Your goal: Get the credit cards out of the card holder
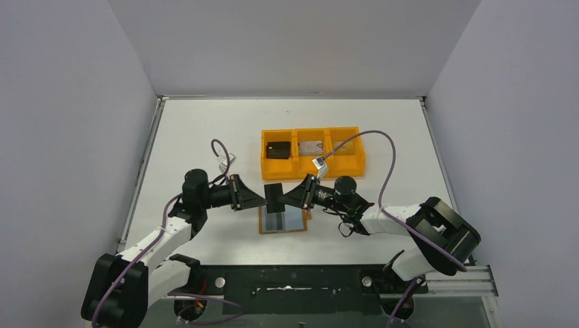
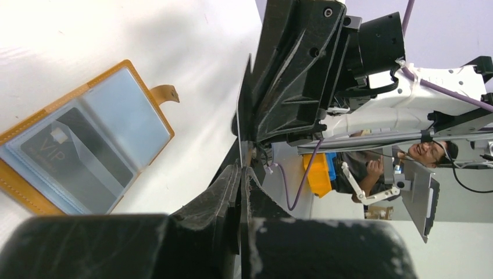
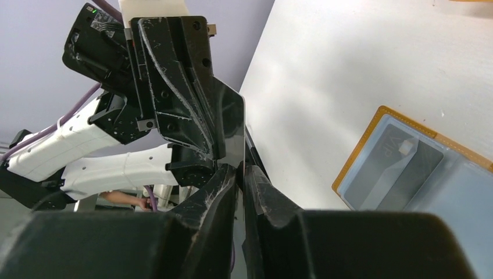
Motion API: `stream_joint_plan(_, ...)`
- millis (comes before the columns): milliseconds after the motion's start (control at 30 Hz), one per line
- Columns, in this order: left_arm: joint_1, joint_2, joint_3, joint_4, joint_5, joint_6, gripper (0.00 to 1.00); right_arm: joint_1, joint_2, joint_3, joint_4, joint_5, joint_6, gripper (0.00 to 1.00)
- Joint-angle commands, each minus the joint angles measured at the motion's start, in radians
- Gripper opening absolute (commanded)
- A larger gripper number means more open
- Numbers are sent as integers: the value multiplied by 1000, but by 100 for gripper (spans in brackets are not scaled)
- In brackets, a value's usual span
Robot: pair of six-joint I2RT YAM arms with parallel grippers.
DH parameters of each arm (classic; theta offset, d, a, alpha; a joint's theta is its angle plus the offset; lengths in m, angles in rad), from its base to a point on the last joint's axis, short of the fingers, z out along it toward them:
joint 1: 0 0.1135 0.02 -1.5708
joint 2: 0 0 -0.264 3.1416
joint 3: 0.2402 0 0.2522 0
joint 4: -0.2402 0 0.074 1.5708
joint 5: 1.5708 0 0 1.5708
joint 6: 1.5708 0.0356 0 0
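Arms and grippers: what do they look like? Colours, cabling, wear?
The two match. The left arm and right arm have white link shells with black joint housings. A purple cable loops along each one to the wrist. The left gripper and right gripper are all black. The fingers are wedge-shaped, with scuffed, whitish edges.

Card holder (image 1: 282, 221): tan leather-like cover showing stitched edging; inner pockets gleaming as clear glossy plastic.
Credit card (image 1: 274, 197): thin dark plastic, reflecting light smoothly.
Left pincer (image 1: 263, 199), right pincer (image 1: 287, 197): black matt plastic, looking scuffed and scratched.
Tray (image 1: 311, 169): bright orange plastic.
Desk (image 1: 198, 137): white, appearing smooth, faintly sheeny.
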Motion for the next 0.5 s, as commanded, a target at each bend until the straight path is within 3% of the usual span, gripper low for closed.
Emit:
stream_joint_plan(0, -4, -25, -5, 75, 52, -6, 0, 2, -15, 40, 68, 10, -6, 7)
stream_joint_plan(200, -4, -27, -14, 66, 49, -2, 0, 2, -49, 9, 77, 32, -1, 1)
stream_joint_plan(333, -2, -44, -11, 41, 33, 9, 41, 1, -62, 14, 28, 37, -21, 0)
stream_joint_plan(467, 5, -107, 50, -182, -89, 144, 63, 1, -114, 17, -98, 103, -74, 0)
